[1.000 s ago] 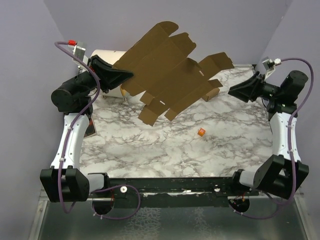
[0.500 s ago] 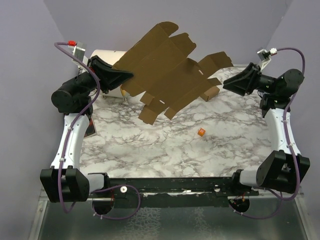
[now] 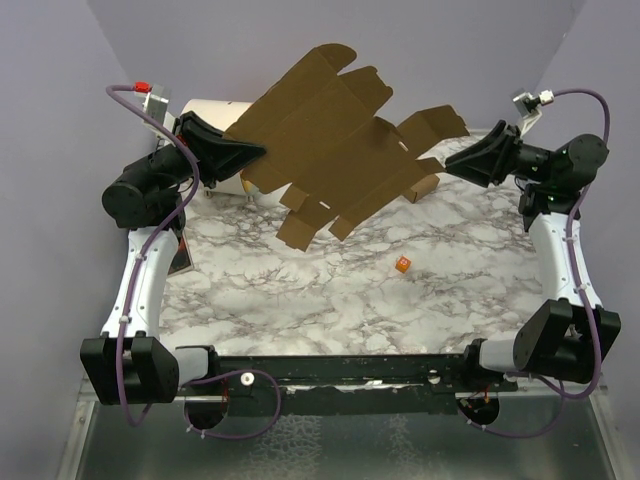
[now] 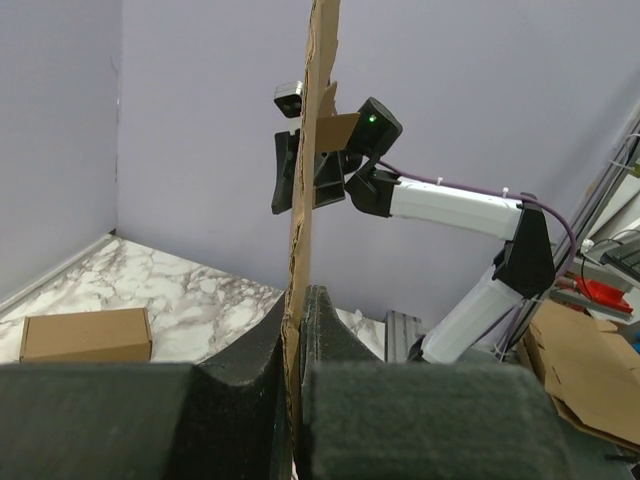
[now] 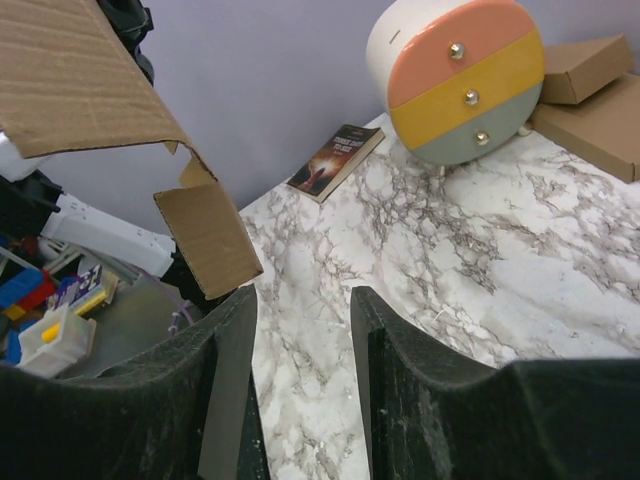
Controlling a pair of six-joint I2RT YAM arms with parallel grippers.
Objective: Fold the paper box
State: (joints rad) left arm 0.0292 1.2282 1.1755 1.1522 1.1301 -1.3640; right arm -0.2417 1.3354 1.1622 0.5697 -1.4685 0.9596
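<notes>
Your left gripper is clamping its dark, grainy jaws flat on the left edge of the paper box. It is holding that wide, thin sheet of plain brown cardboard tilted in the air above the table, with its die-cut outline of flaps, notches and slots spreading out to the right. From the left wrist the sheet is showing edge-on, as a narrow corrugated strip rising between the closed fingers. Your right gripper is hovering just beside the sheet's far right flaps with its jaws parted and nothing between them. In the right wrist view one squarish flap is hanging just above one finger, not pinched. Beneath the sheet's right flaps a small oblong carton of the same smooth brown board is lying on the white, grey-veined marble. Nearer you than the sheet, a tiny orange cube is sitting on that marble. Behind the sheet's left edge a round cream cabinet is standing, its drawer fronts banded peach, yellow and grey-green with small metal knobs.
</notes>
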